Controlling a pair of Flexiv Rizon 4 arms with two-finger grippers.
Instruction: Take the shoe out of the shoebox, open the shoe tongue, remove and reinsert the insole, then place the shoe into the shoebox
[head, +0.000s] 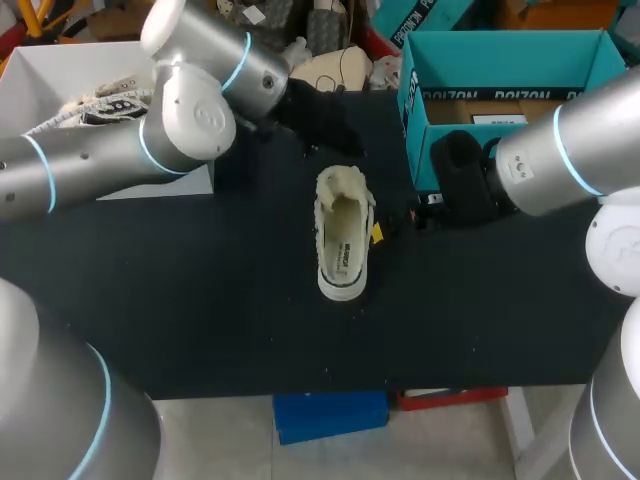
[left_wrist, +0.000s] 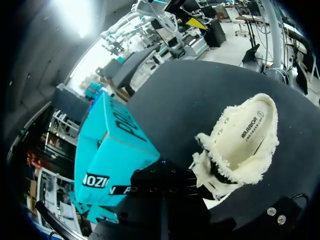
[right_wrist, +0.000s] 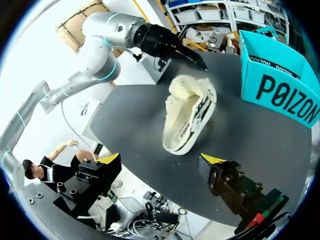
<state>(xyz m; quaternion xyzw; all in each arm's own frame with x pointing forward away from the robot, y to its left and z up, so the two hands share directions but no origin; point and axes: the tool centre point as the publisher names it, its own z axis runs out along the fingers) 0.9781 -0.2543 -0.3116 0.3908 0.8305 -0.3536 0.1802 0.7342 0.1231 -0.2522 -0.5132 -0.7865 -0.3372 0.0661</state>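
A cream fleece-lined shoe (head: 343, 240) lies on the black table, opening upward, with its insole (head: 342, 252) showing inside. The teal shoebox (head: 500, 75) stands open at the back right. My left gripper (head: 345, 140) hangs shut and empty just beyond the shoe's fleecy far end; in the left wrist view the shoe (left_wrist: 245, 145) lies beside its black fingers and the shoebox (left_wrist: 112, 150) on the other side. My right gripper (right_wrist: 161, 159) is open, wide apart, facing the shoe (right_wrist: 187, 117) from its side without touching it. In the head view it (head: 400, 215) sits right of the shoe.
A white box (head: 60, 75) holding another laced shoe stands at the back left, behind my left arm. The shoebox (right_wrist: 280, 85) is close to my right arm. Bare black table (head: 200, 300) stretches in front of the shoe and to its left.
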